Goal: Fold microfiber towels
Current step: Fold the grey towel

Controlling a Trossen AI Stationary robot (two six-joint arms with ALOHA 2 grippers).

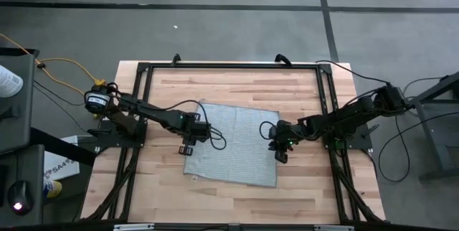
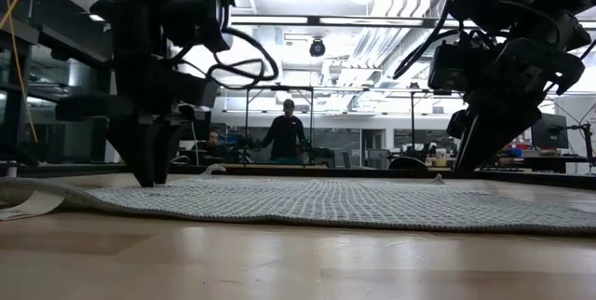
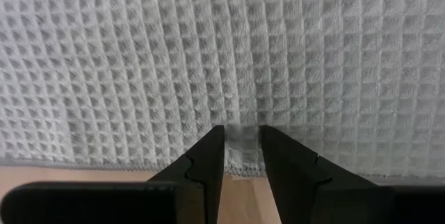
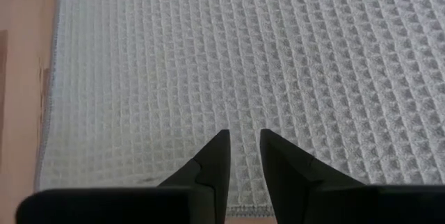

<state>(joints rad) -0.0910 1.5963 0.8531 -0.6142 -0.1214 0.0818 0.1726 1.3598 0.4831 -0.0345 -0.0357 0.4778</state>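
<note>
While the towel [image 1: 233, 143] lies spread flat at the centre of the high frame, tilted a little against the table [image 1: 237, 87] edges, I have both grippers down at its 2 opposite side edges. 1 towel only; waffle weave, light grey.

Left gripper [image 1: 191, 145]: at the towel's left edge in the high frame, left of centre. In my left wrist frame the 2 fingers [image 3: 208, 165] stand a little apart with the towel's hem [image 3: 241, 140] passing between them; cloth ripples upward from that spot. I read this as not clamped on the towel edge.

Right gripper [image 1: 280, 152]: at the towel's right edge in the high frame, right of centre. In my right wrist frame the fingers [image 4: 215, 158] stand a narrow gap apart over flat weave near the hem; nothing raised between them. Fingertip contact with the cloth I cannot tell.

Low frame: towel [image 2: 335, 205] runs as a thin band across mid-frame, left end slightly lifted where the left gripper [image 2: 149, 174] meets it; right gripper [image 2: 470, 165] comes down at right.

Background, low frame centre: 1 person [image 2: 287, 134] in dark clothes, far beyond the table.
</note>
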